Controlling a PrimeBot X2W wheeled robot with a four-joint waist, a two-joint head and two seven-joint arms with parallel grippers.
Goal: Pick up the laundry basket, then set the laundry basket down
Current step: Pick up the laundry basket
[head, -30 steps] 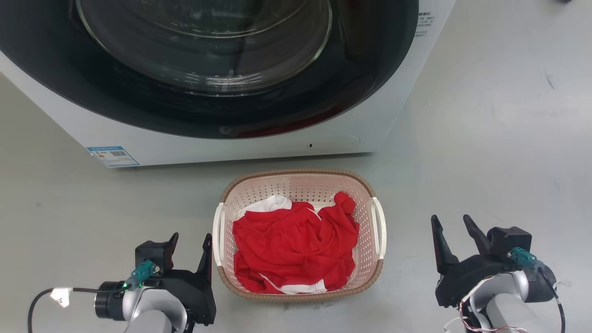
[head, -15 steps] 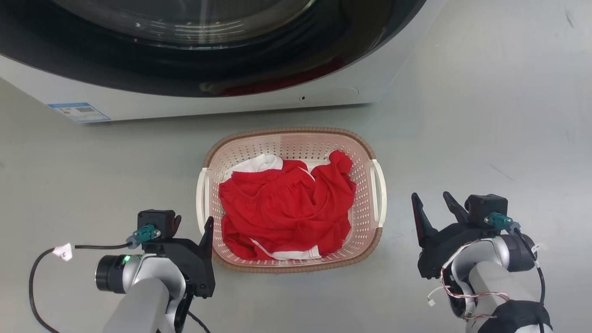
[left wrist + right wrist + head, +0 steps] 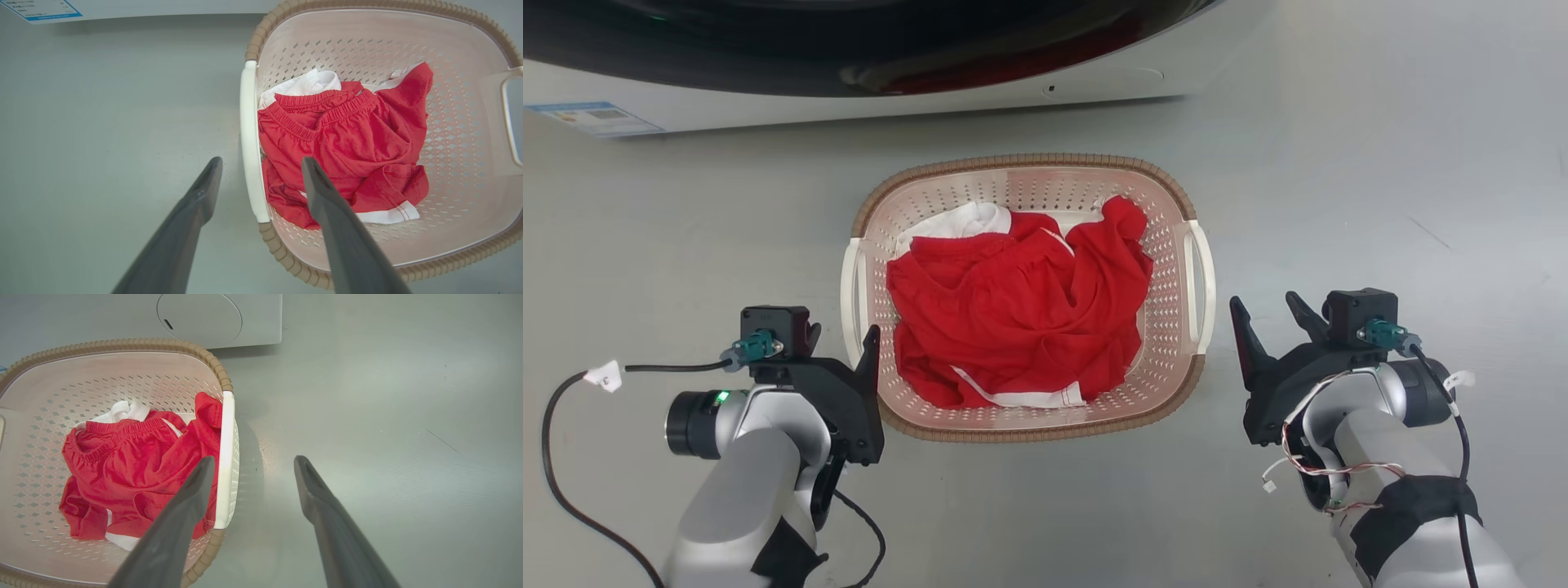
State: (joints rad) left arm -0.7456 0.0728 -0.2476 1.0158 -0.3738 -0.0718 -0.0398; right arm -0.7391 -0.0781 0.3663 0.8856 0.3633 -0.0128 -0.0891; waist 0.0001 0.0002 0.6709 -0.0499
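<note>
The laundry basket (image 3: pixel 1029 161) stands on the grey floor in front of the washing machine, pale pink with a brown woven rim and white side handles. My left gripper (image 3: pixel 843 336) is open at its left handle (image 3: pixel 850 282). In the left wrist view the left gripper (image 3: pixel 261 161) has one finger on each side of that white handle (image 3: pixel 247 134). My right gripper (image 3: pixel 1263 304) is open just right of the right handle (image 3: pixel 1205 278). In the right wrist view the right gripper (image 3: pixel 254 459) lines up over the handle bar (image 3: pixel 226 457). Whether either gripper touches the basket (image 3: pixel 102 367) I cannot tell.
Red and white clothes (image 3: pixel 1013 302) lie crumpled inside the basket. The white washing machine (image 3: pixel 768 106) with its dark door runs along the top, close behind the basket. A black cable (image 3: pixel 556 457) loops beside my left arm at the lower left. Bare grey floor (image 3: pixel 1405 163) spreads to the right.
The whole head picture has shifted, so the camera has tilted down and closer. Both grippers have drawn in toward the basket's side handles, the left one now straddling its handle.
</note>
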